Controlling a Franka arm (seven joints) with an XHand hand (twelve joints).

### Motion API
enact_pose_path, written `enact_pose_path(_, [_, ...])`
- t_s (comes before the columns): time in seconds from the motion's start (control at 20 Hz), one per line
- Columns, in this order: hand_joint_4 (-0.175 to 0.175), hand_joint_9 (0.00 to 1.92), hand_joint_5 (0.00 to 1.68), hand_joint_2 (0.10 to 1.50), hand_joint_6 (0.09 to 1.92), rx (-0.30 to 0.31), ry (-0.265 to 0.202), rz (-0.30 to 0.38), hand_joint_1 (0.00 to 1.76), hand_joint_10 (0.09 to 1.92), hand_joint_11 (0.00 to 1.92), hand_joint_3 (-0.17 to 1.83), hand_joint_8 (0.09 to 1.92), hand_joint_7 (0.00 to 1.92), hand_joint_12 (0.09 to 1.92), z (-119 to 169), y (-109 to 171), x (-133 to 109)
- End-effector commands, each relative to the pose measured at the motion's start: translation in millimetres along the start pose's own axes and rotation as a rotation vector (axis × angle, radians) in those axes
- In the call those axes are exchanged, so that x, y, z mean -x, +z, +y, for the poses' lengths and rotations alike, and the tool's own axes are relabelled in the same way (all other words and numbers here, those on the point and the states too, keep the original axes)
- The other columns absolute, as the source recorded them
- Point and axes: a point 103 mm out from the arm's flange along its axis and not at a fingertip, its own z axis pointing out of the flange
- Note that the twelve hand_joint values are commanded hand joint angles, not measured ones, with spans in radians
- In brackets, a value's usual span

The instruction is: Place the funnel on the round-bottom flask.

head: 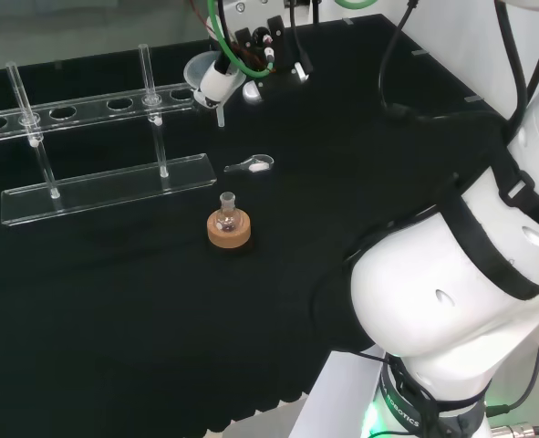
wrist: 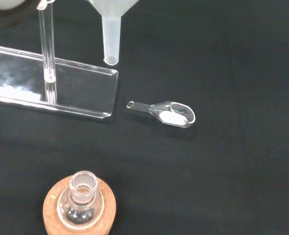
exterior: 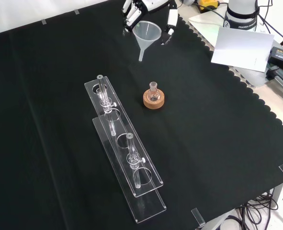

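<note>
The translucent white funnel (head: 204, 75) hangs above the cloth, stem down, with the hand (head: 248, 44) shut on its rim at the far side of the bench. In the front view the funnel (exterior: 147, 32) is under the hand (exterior: 131, 10) at the top edge, farther off than the flask. The small round-bottom flask (head: 227, 217) stands upright on a cork ring (head: 229, 236); it also shows in the front view (exterior: 153, 93). In the wrist view the funnel stem (wrist: 111, 41) is well apart from the flask's open neck (wrist: 83, 186).
A clear scoop (head: 252, 165) holding white powder lies between the funnel and the flask, plain in the wrist view (wrist: 169, 113). A clear test-tube rack (exterior: 124, 143) with upright rods stands beside the flask. The arm's white links (head: 461, 292) take up the head view's right.
</note>
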Motion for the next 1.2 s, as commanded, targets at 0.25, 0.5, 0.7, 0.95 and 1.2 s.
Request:
enact_pose_path(0.25, [-0.001, 1.26, 0.82, 0.77, 0.67, -0.017, -0.007, 0.008, 0.72, 0.31, 0.81, 0.52, 0.62, 1.0, 1.2, -7.2, 12.8, 3.2])
enact_pose_path(0.5, [-0.001, 1.26, 0.82, 0.77, 0.67, -0.026, -0.018, 0.013, 0.72, 0.31, 0.81, 0.52, 0.62, 1.0, 1.2, -11.2, 20.8, -0.6])
enact_pose_path(0.7, [-0.001, 1.26, 0.82, 0.77, 0.67, -0.038, -0.029, 0.014, 0.72, 0.31, 0.81, 0.52, 0.62, 1.0, 1.2, -16.1, 31.8, -6.4])
enact_pose_path(0.95, [-0.001, 1.26, 0.82, 0.77, 0.68, -0.055, -0.029, 0.004, 0.72, 0.31, 0.81, 0.52, 0.62, 1.0, 1.2, -19.7, 46.6, -9.8])
enact_pose_path(1.2, [-0.001, 1.26, 0.82, 0.76, 0.68, -0.058, -0.038, -0.002, 0.72, 0.31, 0.81, 0.52, 0.62, 1.0, 1.2, -22.8, 61.0, -19.2])
